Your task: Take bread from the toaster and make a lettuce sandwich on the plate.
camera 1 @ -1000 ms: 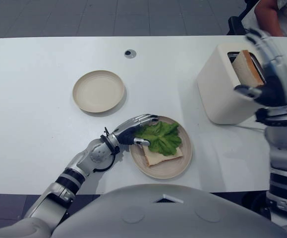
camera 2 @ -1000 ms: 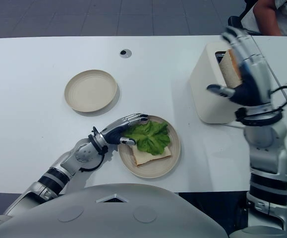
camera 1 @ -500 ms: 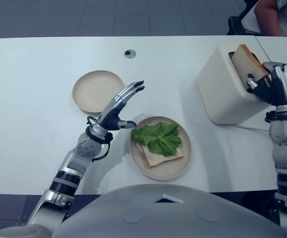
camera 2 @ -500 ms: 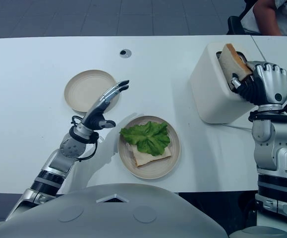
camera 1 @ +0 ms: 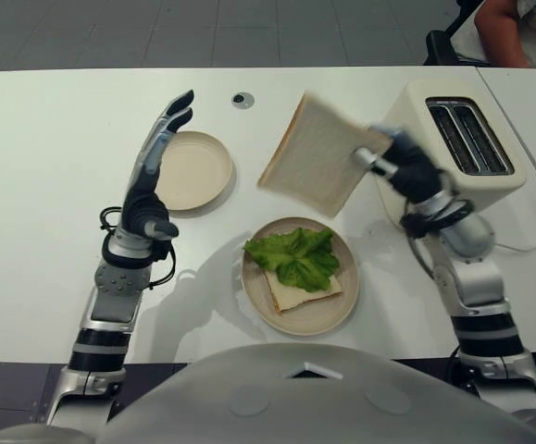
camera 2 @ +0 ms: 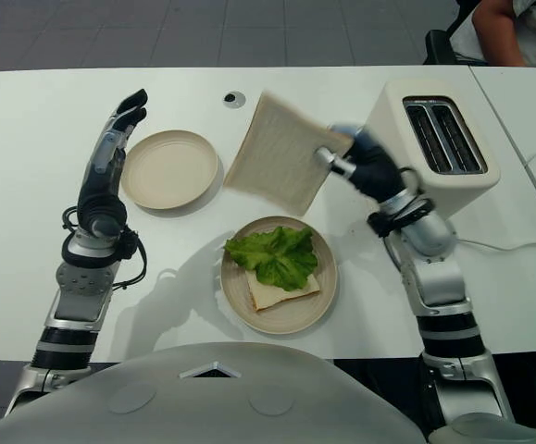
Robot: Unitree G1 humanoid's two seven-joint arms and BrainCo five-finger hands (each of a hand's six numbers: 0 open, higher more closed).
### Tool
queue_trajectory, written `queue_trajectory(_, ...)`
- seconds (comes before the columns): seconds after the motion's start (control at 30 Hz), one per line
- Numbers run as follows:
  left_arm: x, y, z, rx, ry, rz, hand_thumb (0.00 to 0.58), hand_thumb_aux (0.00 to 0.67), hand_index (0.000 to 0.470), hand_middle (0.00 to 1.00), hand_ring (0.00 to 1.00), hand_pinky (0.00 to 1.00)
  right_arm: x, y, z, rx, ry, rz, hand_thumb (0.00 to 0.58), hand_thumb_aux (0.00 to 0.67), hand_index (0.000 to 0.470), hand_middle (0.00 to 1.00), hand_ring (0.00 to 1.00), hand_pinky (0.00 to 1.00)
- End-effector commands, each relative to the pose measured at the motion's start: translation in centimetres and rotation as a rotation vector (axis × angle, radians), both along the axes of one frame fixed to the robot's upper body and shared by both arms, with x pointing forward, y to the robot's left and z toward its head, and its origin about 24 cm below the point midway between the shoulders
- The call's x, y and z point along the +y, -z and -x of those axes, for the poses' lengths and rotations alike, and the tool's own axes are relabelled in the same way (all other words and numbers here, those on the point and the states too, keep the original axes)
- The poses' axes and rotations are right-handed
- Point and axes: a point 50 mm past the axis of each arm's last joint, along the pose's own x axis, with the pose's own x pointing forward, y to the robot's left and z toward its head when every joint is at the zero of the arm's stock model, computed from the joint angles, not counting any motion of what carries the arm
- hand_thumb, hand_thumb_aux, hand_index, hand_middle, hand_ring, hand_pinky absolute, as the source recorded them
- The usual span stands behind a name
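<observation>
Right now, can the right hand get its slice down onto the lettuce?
Probably yes. The right hand holds the bread slice in the air near the plate; nothing sits between it and the lettuce, and the left hand is raised clear.

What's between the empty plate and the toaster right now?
The bread slice, held in the air by the right robot hand, hangs between the empty plate and the toaster, over the white table. Both eye views show it.

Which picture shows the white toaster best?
The right eye view: the boxy white toaster shows both empty slots and most of its front wall. In the left eye view the right hand, holding a pale bread slice, covers more of that wall.
</observation>
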Motion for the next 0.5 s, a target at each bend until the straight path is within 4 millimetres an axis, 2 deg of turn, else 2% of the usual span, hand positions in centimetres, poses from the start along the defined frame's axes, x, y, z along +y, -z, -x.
queue_trajectory(0.03,-1.5,0.4,0.7,0.045,0.125,-0.103,0.000,0.000,0.000,0.00,0.00,0.00,1.0,4.2,0.2,0.198,-0.199,0.092,0.580,0.670,0.470,1.00,1.00,1.00)
queue_trajectory(0.1,-3.4,2.4,1.3,0.140,0.241,-0.224,0.000,0.000,0.000,0.00,0.00,0.00,1.3,5.6,-0.3,0.226,-0.252,0.169,0.580,0.670,0.470,1.00,1.00,1.00)
queue_trajectory(0.2,-5.7,5.9,2.6,0.292,0.406,-0.399,0.000,0.000,0.000,0.00,0.00,0.00,1.3,6.3,-0.9,0.194,-0.290,0.287,0.580,0.670,0.470,1.00,1.00,1.00)
queue_trajectory(0.4,-8.0,13.5,5.7,0.560,0.610,-0.713,0.000,0.000,0.000,0.00,0.00,0.00,1.8,5.0,-0.4,0.090,-0.425,0.369,0.580,0.670,0.470,1.00,1.00,1.00)
queue_trajectory(0.43,-8.0,14.0,5.9,0.572,0.610,-0.724,0.000,0.000,0.000,0.00,0.00,0.00,1.7,4.7,-0.5,0.079,-0.433,0.368,0.580,0.670,0.470,1.00,1.00,1.00)
queue_trajectory(0.5,-8.0,13.7,5.6,0.551,0.586,-0.691,0.000,0.000,0.000,0.00,0.00,0.00,1.5,3.9,-0.7,0.055,-0.432,0.359,0.580,0.670,0.470,1.00,1.00,1.00)
